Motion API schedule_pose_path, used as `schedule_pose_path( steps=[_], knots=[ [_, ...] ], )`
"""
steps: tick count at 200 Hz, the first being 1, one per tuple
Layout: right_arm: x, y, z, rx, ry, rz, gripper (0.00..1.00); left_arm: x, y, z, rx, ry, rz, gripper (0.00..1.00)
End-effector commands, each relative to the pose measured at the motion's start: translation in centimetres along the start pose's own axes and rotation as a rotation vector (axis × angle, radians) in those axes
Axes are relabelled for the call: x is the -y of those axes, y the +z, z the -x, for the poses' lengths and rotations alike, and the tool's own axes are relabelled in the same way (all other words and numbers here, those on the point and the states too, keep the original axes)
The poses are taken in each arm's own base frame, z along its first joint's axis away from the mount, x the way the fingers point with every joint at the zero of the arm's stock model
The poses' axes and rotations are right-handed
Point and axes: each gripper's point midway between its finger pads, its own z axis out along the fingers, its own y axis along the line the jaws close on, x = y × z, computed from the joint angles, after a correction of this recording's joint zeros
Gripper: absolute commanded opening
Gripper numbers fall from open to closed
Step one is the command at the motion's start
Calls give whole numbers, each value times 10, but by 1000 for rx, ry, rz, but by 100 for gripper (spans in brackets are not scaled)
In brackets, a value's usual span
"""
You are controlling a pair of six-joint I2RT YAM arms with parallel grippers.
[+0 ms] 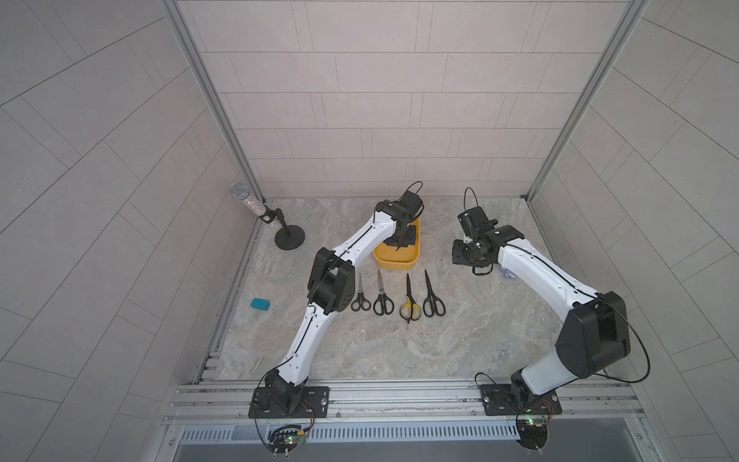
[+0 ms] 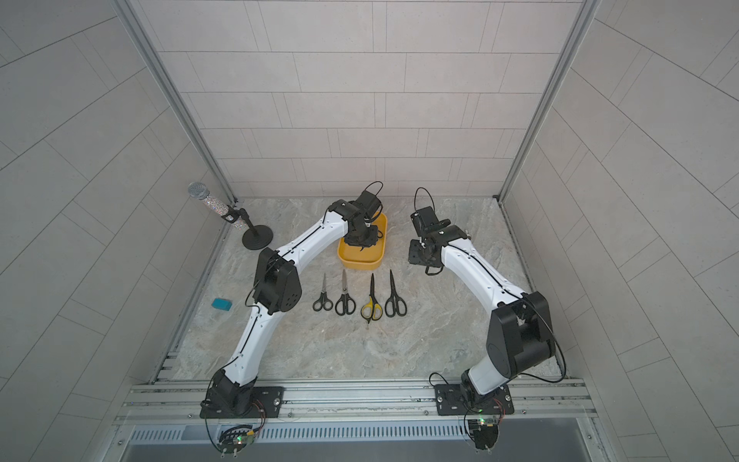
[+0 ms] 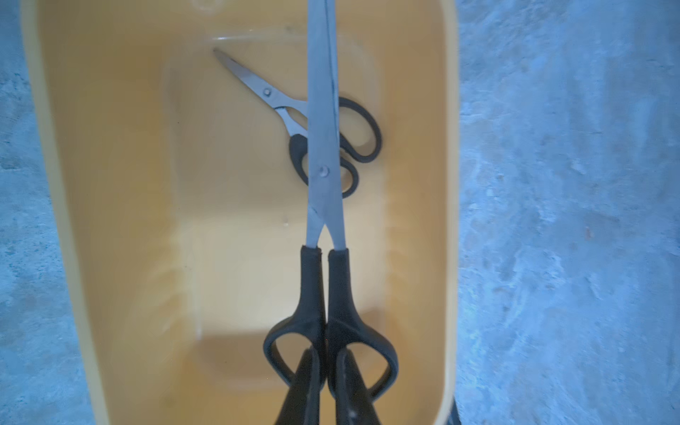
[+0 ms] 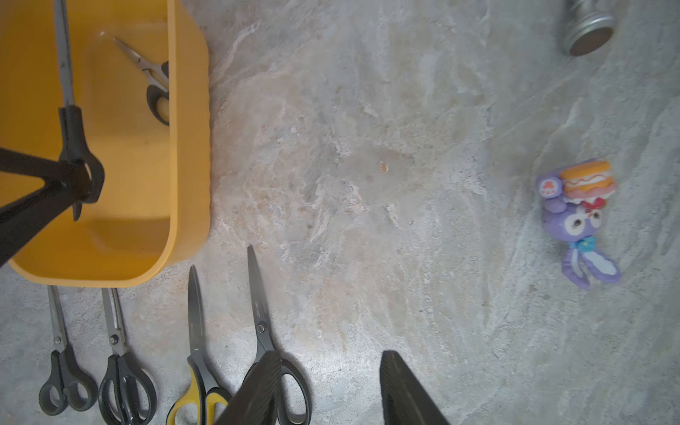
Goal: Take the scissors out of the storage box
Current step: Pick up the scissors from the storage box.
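Table of marbled grey stone (image 1: 400,352), walled in pale tile panels (image 1: 380,100). The mustard-yellow plastic storage box (image 1: 396,262) sits mid-table toward the far edge. The left gripper (image 3: 326,355) clamps long steel-bladed, black-handled scissors (image 3: 323,147) over it; a smaller pair (image 3: 274,97) lies inside. The right gripper (image 4: 327,358) hangs half open, empty.

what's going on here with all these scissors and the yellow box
The left end effector is shut on the handles of long black-handled scissors, holding them over the yellow storage box. A small pair lies inside the box. On the table in front of it, three black-handled pairs and a yellow-handled pair lie in a row. The right end effector is open and empty, beside the box.
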Motion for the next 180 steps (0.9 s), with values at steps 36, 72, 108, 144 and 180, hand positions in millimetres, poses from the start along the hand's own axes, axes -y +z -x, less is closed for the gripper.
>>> schedule_pose_path(
  steps=[36, 72, 108, 144, 180],
  knots=[
    [14, -5, -6, -6, 37, -25, 49, 33, -43, -12, 21, 26, -60, 0],
    [17, -6, -6, 0, 52, -22, 49, 34, -48, -23, 6, 38, -68, 0],
    [5, -5, -4, -11, 42, 81, 48, 35, -55, -31, 1, 40, -80, 0],
    [-71, -9, -1, -62, 86, 516, 41, 42, -63, -34, 3, 15, -138, 0],
    [-100, -17, 21, -24, 201, 678, 37, 46, -74, -32, 15, 13, -165, 0]
  ],
)
